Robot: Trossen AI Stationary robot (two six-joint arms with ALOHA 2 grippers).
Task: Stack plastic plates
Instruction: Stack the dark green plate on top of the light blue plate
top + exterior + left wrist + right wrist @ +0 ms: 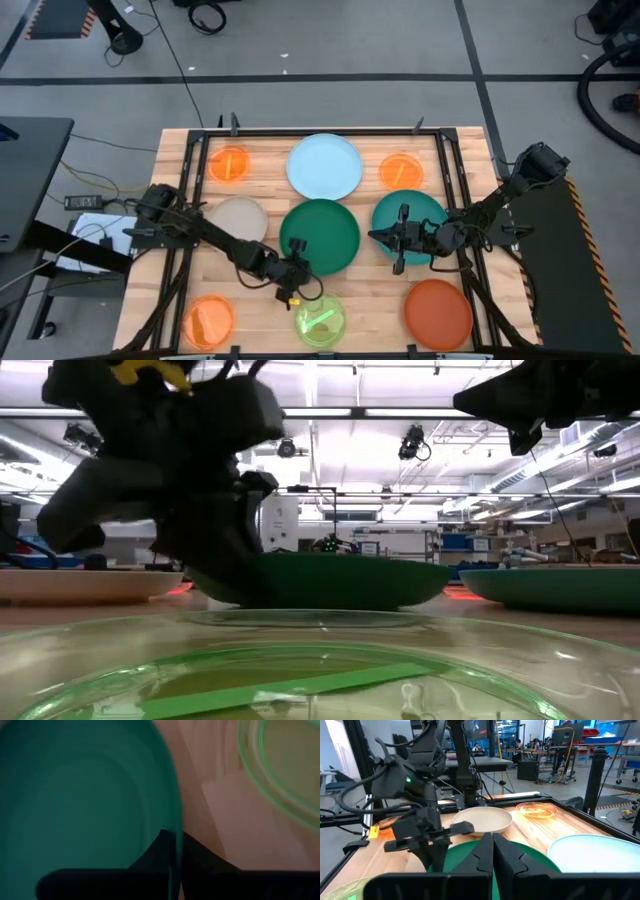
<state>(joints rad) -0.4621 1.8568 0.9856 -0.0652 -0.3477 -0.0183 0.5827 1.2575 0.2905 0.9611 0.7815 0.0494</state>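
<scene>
The dark green plate (320, 235) lies in the table's middle. My left gripper (296, 258) is down at its near-left rim, shut on it; the low view shows this gripper (215, 560) low against the plate (340, 580). My right gripper (399, 245) hangs shut and empty between the dark green plate and the teal plate (415, 215), raised above the table (530, 410). Its wrist view looks over the shut fingers (493, 845) toward the left arm. The lime green plate (320, 320) lies near the near edge, just in front of my left gripper. My left gripper pinches the dark green plate's rim (176, 837) between its two fingers (200, 855), one inside the plate and one outside. It comes slanting down from the table's left side. In the low view the plate's underside still rests on the table.
Flat on the table lie a beige plate (240, 218), a light blue plate (324, 166), a red-orange plate (438, 312), and small orange plates at the far left (229, 164), far right (401, 171) and near left (209, 320). A black frame borders the wooden tabletop.
</scene>
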